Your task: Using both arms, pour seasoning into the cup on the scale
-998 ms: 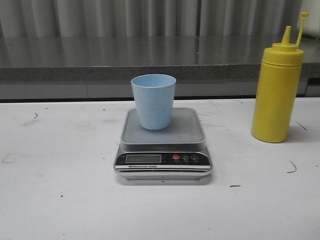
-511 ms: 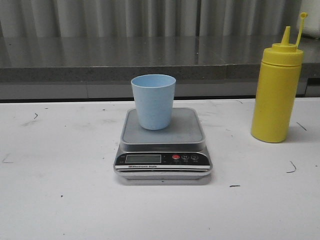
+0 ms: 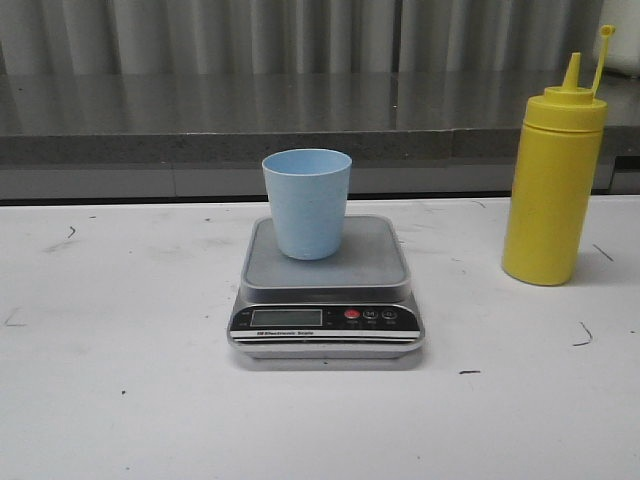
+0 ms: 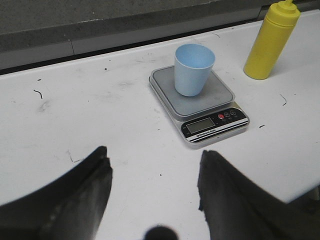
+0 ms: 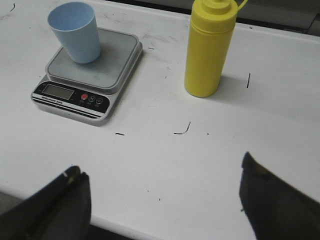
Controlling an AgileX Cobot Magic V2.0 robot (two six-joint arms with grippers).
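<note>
The cup (image 3: 307, 203) stands upright at the centre of the scale (image 3: 326, 295) platform, mid-table (image 3: 120, 400), and the left wrist view looks into it and finds nothing inside; at 3 o'clock from it, well apart, the bottle (image 3: 553, 184) stands upright with its nozzle uncapped, contents hidden by the yellow wall. The front view shows neither arm, while the wrist views show the left gripper (image 4: 152, 172) part open and right gripper (image 5: 162, 182) spread wide, both holding nothing, above bare tabletop. Open table lies all around the scale, and the bottle stands near the table's right edge.
</note>
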